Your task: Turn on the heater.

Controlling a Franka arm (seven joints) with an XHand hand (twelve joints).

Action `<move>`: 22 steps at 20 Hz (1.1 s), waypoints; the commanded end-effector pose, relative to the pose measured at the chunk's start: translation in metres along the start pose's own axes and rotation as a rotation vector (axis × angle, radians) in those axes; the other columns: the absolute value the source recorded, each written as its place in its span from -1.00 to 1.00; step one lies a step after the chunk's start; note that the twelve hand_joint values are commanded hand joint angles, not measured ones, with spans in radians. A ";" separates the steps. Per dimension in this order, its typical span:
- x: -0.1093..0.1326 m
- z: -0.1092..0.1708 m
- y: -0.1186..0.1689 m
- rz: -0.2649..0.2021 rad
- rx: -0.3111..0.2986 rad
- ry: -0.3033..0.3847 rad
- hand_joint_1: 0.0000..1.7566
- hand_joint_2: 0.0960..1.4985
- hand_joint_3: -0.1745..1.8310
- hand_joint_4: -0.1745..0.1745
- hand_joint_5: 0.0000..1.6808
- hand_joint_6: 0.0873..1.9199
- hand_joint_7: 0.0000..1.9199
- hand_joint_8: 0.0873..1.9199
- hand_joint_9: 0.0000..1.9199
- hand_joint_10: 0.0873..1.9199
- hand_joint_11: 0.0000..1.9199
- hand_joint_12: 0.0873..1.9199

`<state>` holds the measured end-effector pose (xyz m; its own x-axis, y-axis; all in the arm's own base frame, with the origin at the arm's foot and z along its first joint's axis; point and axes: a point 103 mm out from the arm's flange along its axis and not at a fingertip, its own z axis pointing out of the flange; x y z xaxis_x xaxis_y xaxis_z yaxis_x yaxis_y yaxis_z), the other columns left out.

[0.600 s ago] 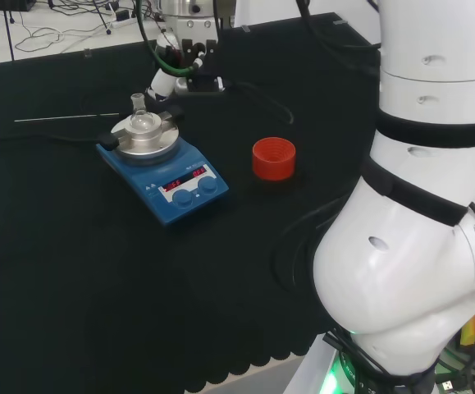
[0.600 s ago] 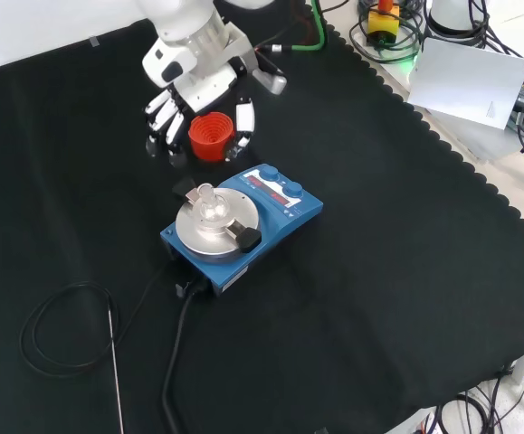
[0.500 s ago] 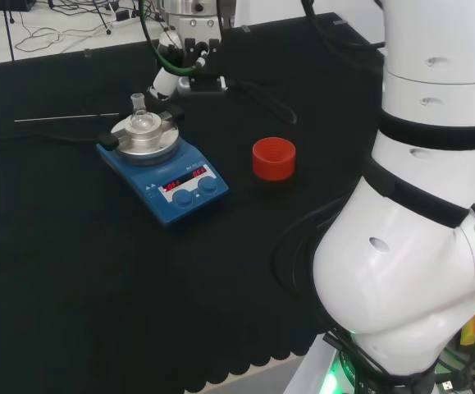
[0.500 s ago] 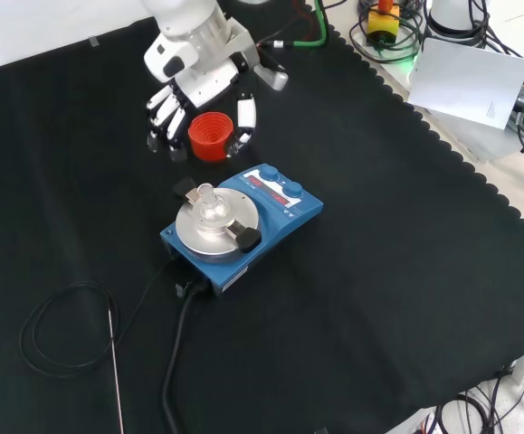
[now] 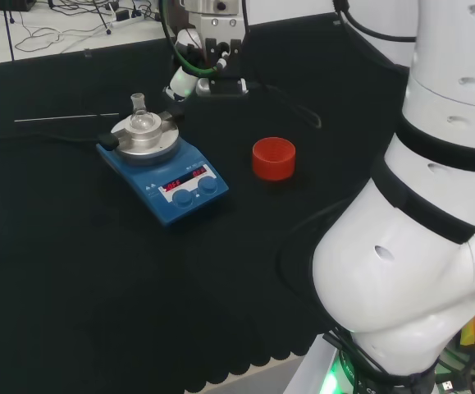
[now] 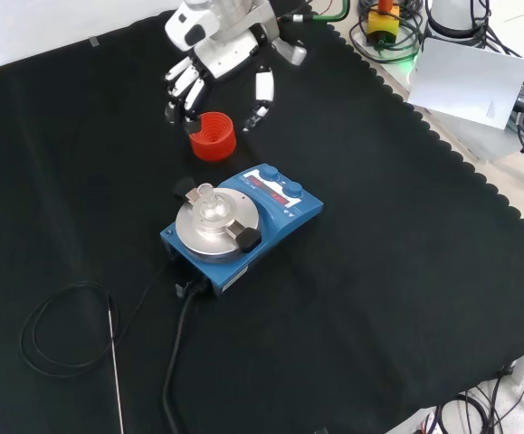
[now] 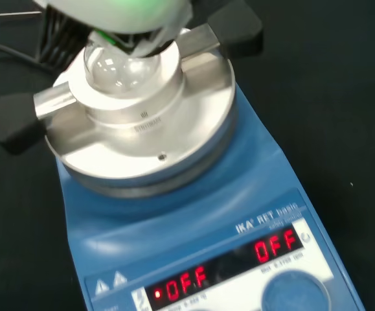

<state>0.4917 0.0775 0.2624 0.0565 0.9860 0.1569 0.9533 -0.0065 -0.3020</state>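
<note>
Since the earlier frames the hand [image 6: 218,56] has drawn back from the heater: in the front view it has risen toward the top edge, and the red ribbed ring [image 6: 212,136], which its fingers straddled before, now lies mostly below them. The heater, flask and ring have not moved.

Head view: the blue heater [image 5: 162,167] sits on the black bench [image 5: 73,271], left of centre, with a small round glass flask [image 5: 143,121] in the metal block on its plate. Two red displays and two blue knobs [image 5: 195,192] face the camera. The red ring [image 5: 272,158] stands apart to the heater's right. The arm's wrist hangs over the far side of the cloth, and a thin rod [image 5: 65,119] lies to the left of the flask.

Front view: the hand hovers over the cloth with fingers [image 6: 262,89] spread and only slightly bent, holding nothing; the fingertips are high above the cloth and near the heater [image 6: 280,212]. A black cable [image 6: 176,357] runs from the heater's near end, and a second cable lies coiled to its left.

Wrist view: the heater [image 7: 174,227] is close, the flask [image 7: 119,65] seated in the clamped metal block, with lit red displays [image 7: 229,262] and a blue knob [image 7: 295,295] at the edge.
</note>
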 end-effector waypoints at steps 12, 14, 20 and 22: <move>-0.012 0.035 -0.082 0.024 0.022 -0.017 0.04 -0.29 -0.14 -0.14 -0.43 -0.53 -0.67 -0.34 -0.55 -0.32 -0.83 0.43; -0.010 0.039 -0.086 0.025 0.031 -0.019 0.05 -0.29 -0.14 -0.14 -0.42 -0.54 -0.63 -0.33 -0.51 -0.33 -0.82 0.42; 0.000 0.058 -0.099 0.021 0.083 -0.056 0.05 -0.28 -0.14 -0.17 -0.41 -0.55 -0.40 -0.27 -0.27 -0.36 -0.66 0.38; 0.004 0.062 -0.102 0.014 0.099 -0.073 0.05 -0.28 -0.14 -0.17 -0.41 -0.56 -0.30 -0.24 -0.17 -0.36 -0.60 0.36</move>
<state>0.3862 0.0833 0.2418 0.0643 0.9917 0.1113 0.9311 -0.0195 -0.3641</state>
